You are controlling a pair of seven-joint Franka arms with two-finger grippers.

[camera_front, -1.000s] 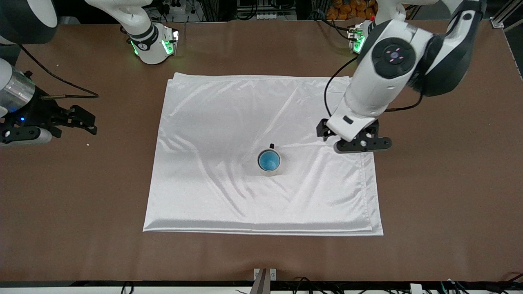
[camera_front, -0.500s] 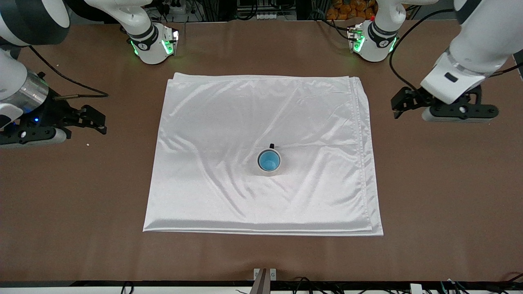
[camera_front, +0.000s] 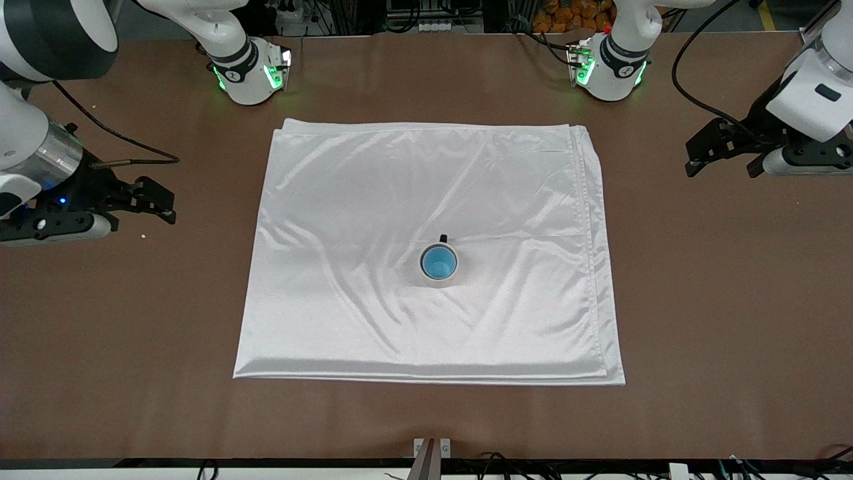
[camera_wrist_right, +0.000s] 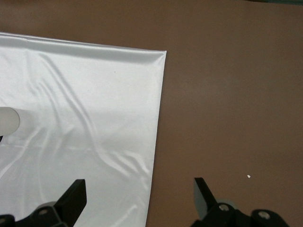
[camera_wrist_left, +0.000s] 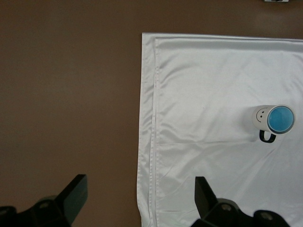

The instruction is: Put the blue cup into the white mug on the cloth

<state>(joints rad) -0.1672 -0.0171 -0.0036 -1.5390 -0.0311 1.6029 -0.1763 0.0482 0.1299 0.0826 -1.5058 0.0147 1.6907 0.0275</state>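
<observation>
- On the cloth (camera_front: pixel 426 253), a little toward the left arm's end from its middle, the blue cup (camera_front: pixel 438 262) sits upright inside the white mug (camera_front: pixel 439 275), its bright blue inside facing up.
- The mug's black handle (camera_front: pixel 443 238) points toward the robots' bases; in the left wrist view the mug (camera_wrist_left: pixel 262 117) shows small dark dots on its side, with the cup (camera_wrist_left: pixel 280 119) filling its mouth.
- The cloth is white and shiny, folded in layers, with soft creases fanning out from around the mug; it lies flat on the brown table (camera_front: pixel 720 300), and its folded edges show along the side toward the left arm's end.
- The left gripper (camera_front: pixel 723 150) hangs over bare table at the left arm's end, well apart from the cloth; its fingers (camera_wrist_left: pixel 75 191) are spread apart and hold nothing.
- The right gripper (camera_front: pixel 154 200) hangs over bare table at the right arm's end, also well clear of the cloth; its fingers (camera_wrist_right: pixel 75 194) are likewise apart and empty.
- A tiny white speck (camera_front: pixel 144 235) lies on the table just beside the right gripper, nearer to the front camera.
</observation>
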